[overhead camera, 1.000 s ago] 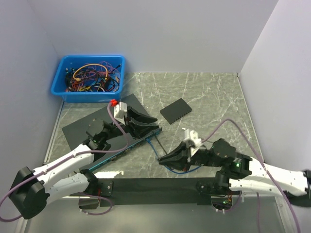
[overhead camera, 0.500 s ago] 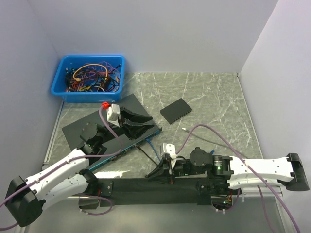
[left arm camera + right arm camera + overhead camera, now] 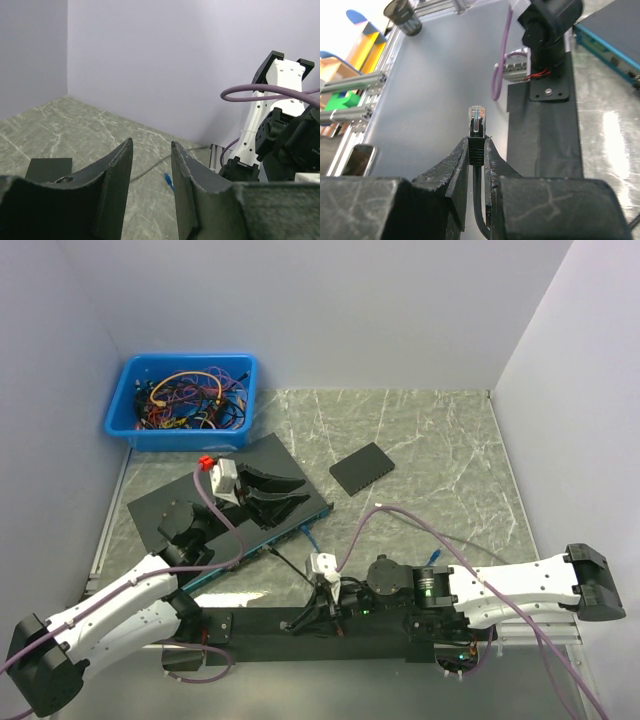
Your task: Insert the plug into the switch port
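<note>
Plug point(image 3: 477, 116) juts past the tips of the right gripper point(image 3: 476, 146), which is clamped on its black boot, well apart from the switch point(image 3: 268, 452). Left gripper point(image 3: 151, 150) hovers over the switch, jaws apart.

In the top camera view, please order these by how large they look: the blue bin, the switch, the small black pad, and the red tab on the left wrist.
1. The blue bin and the switch look alike in size; the left arm hides part of the switch, so I do not rank them.
2. The black pad.
3. The red tab.
</note>
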